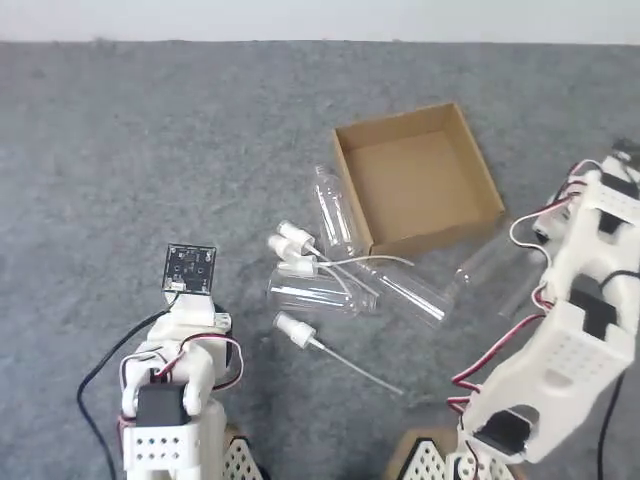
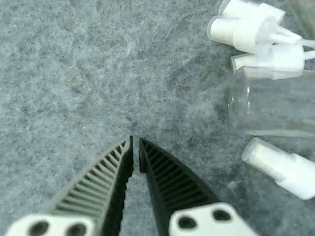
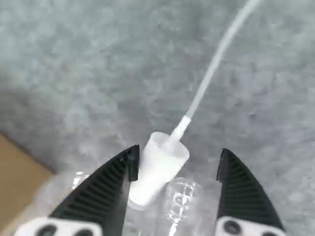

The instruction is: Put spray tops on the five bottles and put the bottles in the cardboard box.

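Note:
The cardboard box [image 1: 420,180] stands open at the back right, its inside bare. Clear bottles lie on the grey carpet: one [image 1: 338,210] against the box's left side, one [image 1: 315,292] in the middle, one [image 1: 410,290] in front of the box, two [image 1: 490,265] by the right arm [image 1: 580,300]. White spray tops [image 1: 290,245] are clustered by the middle bottle, and another [image 1: 297,330] lies in front. My right gripper [image 3: 178,151] is open around a spray top [image 3: 160,167] that lies beside a bottle mouth [image 3: 182,196]. My left gripper [image 2: 136,140] is shut over bare carpet, beside a bottle [image 2: 275,101] and spray tops [image 2: 246,22].
The grey carpet runs back to a pale wall. The left arm [image 1: 175,390] stands at the front left, with open carpet behind it and to its left. A corner of the box [image 3: 15,172] lies close to the right gripper.

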You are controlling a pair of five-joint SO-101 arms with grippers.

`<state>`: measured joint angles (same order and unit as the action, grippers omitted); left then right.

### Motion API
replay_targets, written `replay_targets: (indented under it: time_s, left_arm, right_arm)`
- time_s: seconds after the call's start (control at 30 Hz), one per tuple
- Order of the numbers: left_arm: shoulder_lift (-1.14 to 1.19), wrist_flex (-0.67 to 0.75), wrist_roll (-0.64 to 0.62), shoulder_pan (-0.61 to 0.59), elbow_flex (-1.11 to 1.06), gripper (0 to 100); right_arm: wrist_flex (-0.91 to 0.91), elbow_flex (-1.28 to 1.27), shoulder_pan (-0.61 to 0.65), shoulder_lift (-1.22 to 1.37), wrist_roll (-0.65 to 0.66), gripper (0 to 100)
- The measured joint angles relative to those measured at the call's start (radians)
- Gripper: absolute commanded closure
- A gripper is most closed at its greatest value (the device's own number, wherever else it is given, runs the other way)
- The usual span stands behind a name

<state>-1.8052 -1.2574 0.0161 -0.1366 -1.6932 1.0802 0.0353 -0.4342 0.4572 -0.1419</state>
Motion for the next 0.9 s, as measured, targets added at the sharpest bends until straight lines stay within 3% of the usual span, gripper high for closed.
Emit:
replay_targets:
  time_s: [0.13, 0.33, 0.73, 0.9]
  left_arm:
    - [0.000, 0.000, 0.000, 0.000, 0.000, 99]
    - [0.000, 0.000, 0.000, 0.000, 0.000, 99]
    - [0.000, 0.000, 0.000, 0.000, 0.000, 99]
    - [0.000, 0.000, 0.000, 0.000, 0.000, 99]
  right_arm:
    - [0.000, 0.000, -0.014, 0.008, 0.000, 77.9]
    - [-0.029, 0.002, -0.014, 0.049, 0.000, 87.3]
    - [-0.031, 0.052, -0.038, 0.057, 0.000, 88.1]
    - [-0.002, 0.080, -0.035, 0.043, 0.000, 93.8]
